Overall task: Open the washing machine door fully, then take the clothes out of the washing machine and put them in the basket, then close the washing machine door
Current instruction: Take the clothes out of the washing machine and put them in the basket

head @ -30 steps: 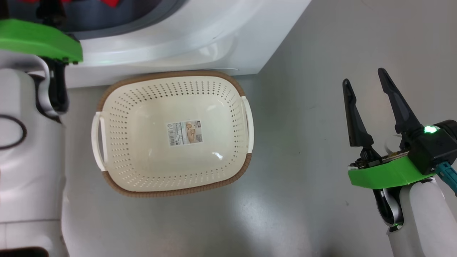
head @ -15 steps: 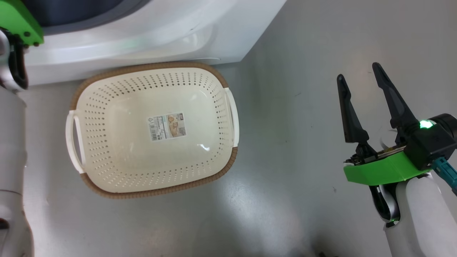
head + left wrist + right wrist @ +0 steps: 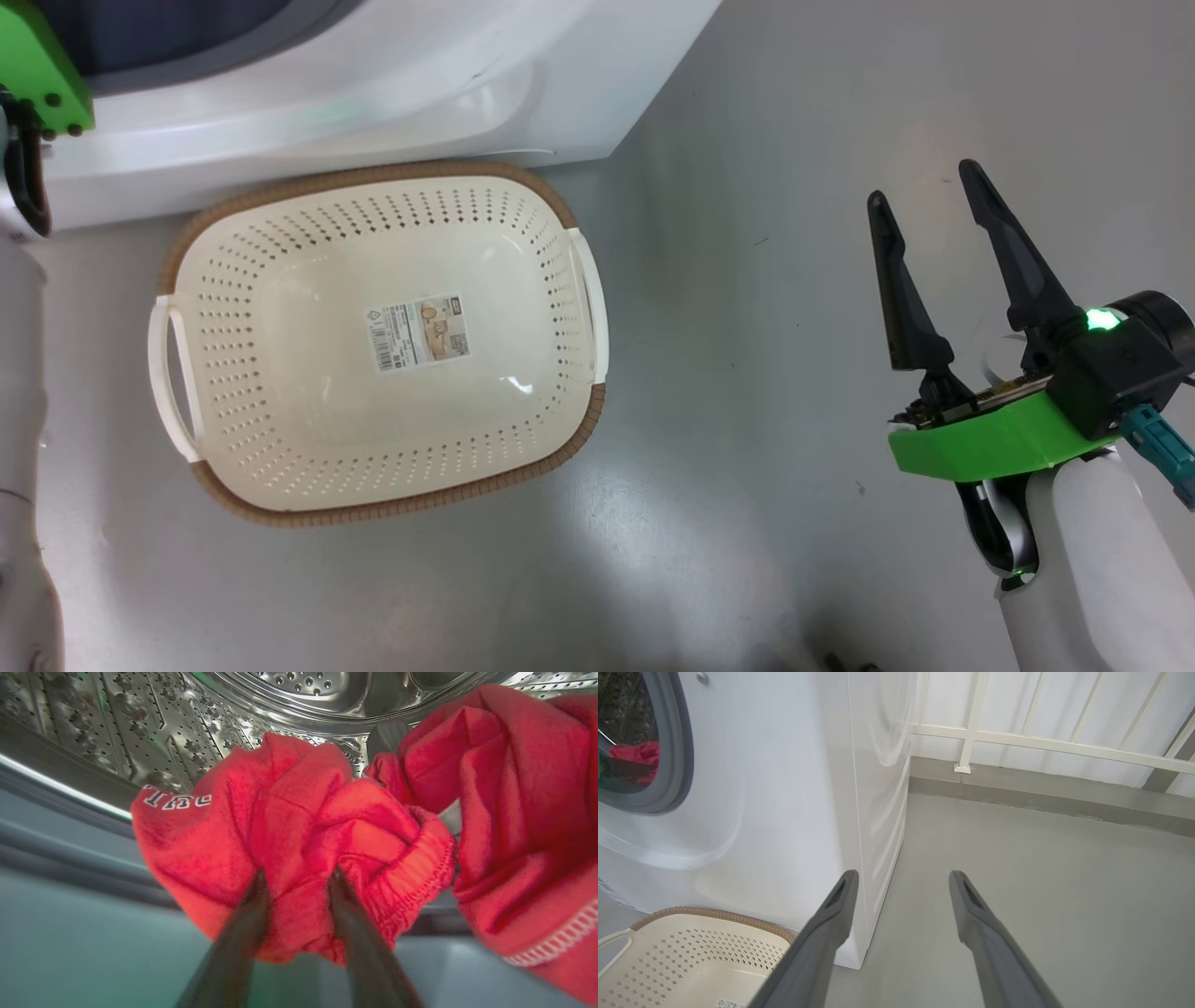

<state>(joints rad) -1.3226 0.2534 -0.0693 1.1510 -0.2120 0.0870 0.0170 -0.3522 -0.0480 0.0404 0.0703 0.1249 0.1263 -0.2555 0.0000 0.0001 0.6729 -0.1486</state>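
The left gripper (image 3: pixel 297 873) straddles a fold of clothes (image 3: pixel 289 812) inside the washing machine (image 3: pixel 784 788), grip uncertain, while the right gripper (image 3: pixel 920 181) idles, fingers apart, near the waiting basket (image 3: pixel 373 509).

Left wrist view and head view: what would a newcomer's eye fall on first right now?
The bright red clothes bunched in the steel drum, with the left claw dug into a fold of them. Next, the empty cream basket on the grey floor against the white washing machine, and the right claw standing open at the right.
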